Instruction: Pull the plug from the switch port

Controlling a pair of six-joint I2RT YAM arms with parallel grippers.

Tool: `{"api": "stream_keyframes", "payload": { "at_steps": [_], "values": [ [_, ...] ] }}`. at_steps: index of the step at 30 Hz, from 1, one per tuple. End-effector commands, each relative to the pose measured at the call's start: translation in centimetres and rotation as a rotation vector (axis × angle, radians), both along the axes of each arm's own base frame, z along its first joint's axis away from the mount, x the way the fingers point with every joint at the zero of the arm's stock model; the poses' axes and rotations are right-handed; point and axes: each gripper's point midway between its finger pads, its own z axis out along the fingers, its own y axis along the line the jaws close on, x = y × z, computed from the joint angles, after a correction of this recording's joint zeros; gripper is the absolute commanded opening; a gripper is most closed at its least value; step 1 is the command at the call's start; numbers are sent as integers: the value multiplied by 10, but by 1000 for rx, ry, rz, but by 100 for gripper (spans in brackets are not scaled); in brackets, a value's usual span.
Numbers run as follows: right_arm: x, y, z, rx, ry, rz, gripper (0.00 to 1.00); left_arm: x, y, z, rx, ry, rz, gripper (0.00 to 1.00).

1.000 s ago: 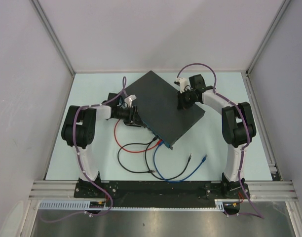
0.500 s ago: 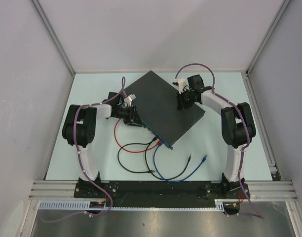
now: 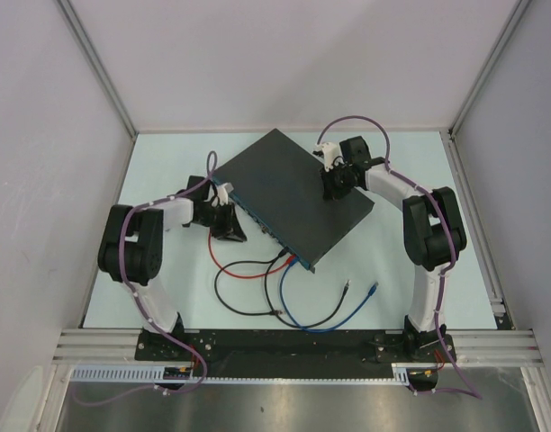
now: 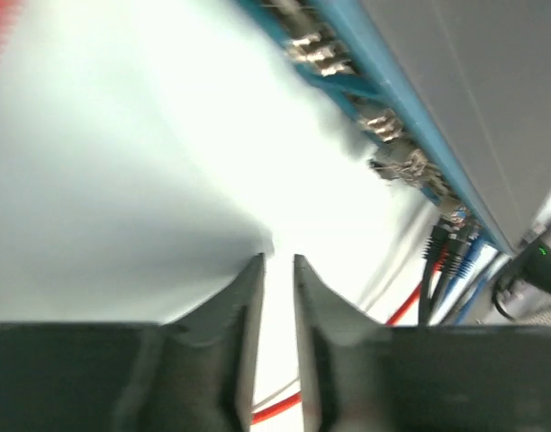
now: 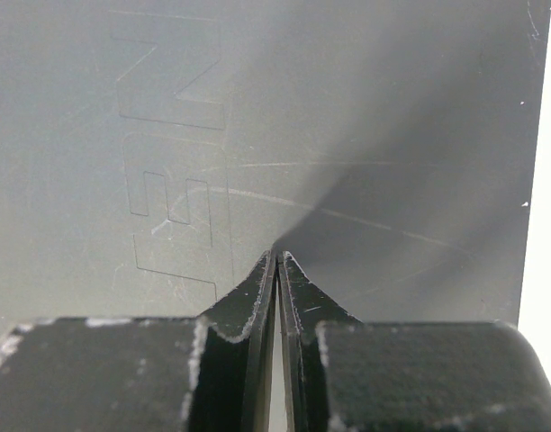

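Note:
The switch [image 3: 298, 189] is a flat dark grey box lying at an angle mid-table, its blue edge [image 3: 262, 220] facing near left. Red, black and blue plugs [image 3: 286, 258] sit in ports at that edge's near end. They also show in the left wrist view [image 4: 447, 261], where several other sockets are bare. My left gripper [image 3: 232, 234] hovers low over the table just left of the blue edge. Its jaws [image 4: 277, 259] stand a narrow gap apart with nothing between them. My right gripper [image 3: 332, 187] is shut and empty, its tips [image 5: 277, 254] on the switch's top [image 5: 167, 135].
The red cable [image 3: 223, 265], black cable [image 3: 235, 304] and blue cable [image 3: 302, 322] loop over the table in front of the switch. Two loose cable ends [image 3: 361, 289] lie to the near right. Grey walls close in the table on three sides.
My left arm has swung left and nearer, and its gripper has drawn back from the switch's blue edge onto open table. The right arm and switch have not moved.

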Motion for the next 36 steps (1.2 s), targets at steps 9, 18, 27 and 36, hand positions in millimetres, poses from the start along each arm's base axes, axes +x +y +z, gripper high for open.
{"api": "stream_keyframes", "payload": {
  "at_steps": [9, 18, 27, 36],
  "values": [
    [-37, -27, -66, -184, 164, -7, 10, 38, -18, 29, -177, -188, -80, 49],
    [-36, -33, -65, -185, 167, -16, 10, 47, -38, 30, -342, -142, -121, 49],
    [-35, -32, -67, -185, 168, -16, 10, 50, -39, 26, -326, -123, -114, 49],
    [-38, -29, -72, -191, 176, -7, 10, 41, -47, 38, -460, -136, -175, 47]
  ]
}}
